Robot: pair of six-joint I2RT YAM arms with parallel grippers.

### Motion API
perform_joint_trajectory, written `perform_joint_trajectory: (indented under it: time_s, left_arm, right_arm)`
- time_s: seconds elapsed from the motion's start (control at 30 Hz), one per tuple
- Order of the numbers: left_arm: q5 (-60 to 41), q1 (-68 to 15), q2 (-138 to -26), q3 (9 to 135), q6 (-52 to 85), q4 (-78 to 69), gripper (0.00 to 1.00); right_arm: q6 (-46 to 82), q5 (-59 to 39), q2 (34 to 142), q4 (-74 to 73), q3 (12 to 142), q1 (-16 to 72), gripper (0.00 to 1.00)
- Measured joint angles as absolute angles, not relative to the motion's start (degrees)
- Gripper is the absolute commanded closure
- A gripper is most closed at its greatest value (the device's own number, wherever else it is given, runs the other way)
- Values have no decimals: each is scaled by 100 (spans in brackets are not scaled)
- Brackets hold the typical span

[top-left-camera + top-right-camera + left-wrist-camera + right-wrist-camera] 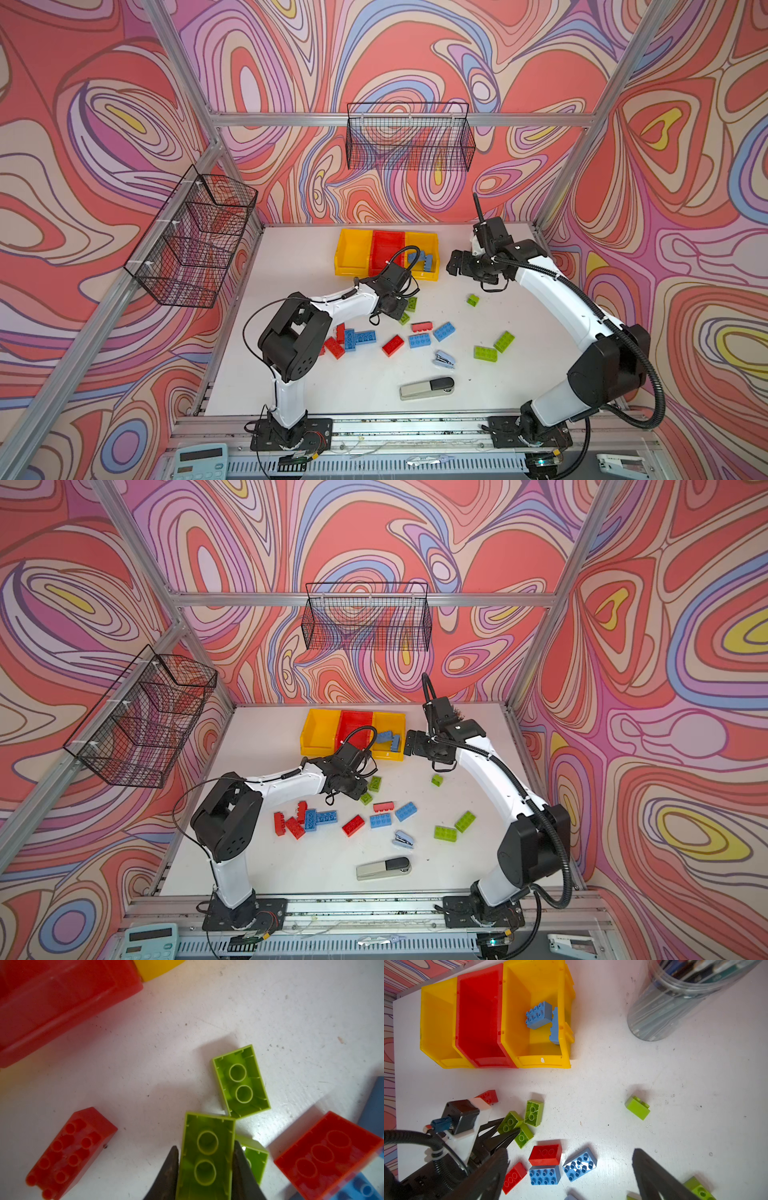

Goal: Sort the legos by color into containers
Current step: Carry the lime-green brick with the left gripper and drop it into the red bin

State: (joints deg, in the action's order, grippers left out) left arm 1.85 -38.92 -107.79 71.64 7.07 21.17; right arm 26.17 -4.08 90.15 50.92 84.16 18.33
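Note:
My left gripper [206, 1145] is shut on an upturned lime green lego [205, 1157], one finger pressed against each long side, on the table in front of the containers [353, 251]. In both top views that gripper [399, 309] [356, 789] hides the held brick. Two more green legos [242, 1082] [256, 1157] lie right beside it. Red, blue and green legos [392, 345] [419, 340] [485, 353] are scattered mid-table. Two blue legos [538, 1015] lie in the right yellow bin [533, 1047]; the red bin [477, 1018] and the left yellow bin [438, 1022] show nothing inside. My right gripper [569, 1151] [455, 264] hangs open and holds nothing.
A light-blue stapler [444, 359] and a longer grey-and-black stapler [427, 388] lie toward the front. A clear cup of pens [675, 1001] stands at the back right. Black wire baskets [409, 137] [195, 241] hang on the walls. A calculator [201, 461] sits beyond the front rail.

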Motion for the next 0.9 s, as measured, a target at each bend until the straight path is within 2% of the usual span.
perform_joint_trajectory:
  time_s: [0.13, 0.43, 0.7, 0.77, 0.9]
  left_arm:
    - [416, -3889, -10779, 7363, 707, 2228, 81]
    - [705, -3553, -10827, 8298, 705, 2432, 81]
    - [836, -2936, -11710, 9712, 642, 2515, 79]
    - [843, -2810, -12025, 10079, 620, 2587, 72]
    - [849, -2663, -12656, 10844, 591, 2740, 35]
  right_arm:
    - [2602, -484, 9017, 5059, 8416, 1776, 2]
    - [2571, -604, 9122, 5054, 8676, 1702, 2]
    - [2550, -622, 9325, 5033, 9059, 1614, 2]
    - [2550, -622, 9373, 5024, 9111, 1581, 2]
    - [2550, -624, 9463, 5041, 9216, 1505, 2]
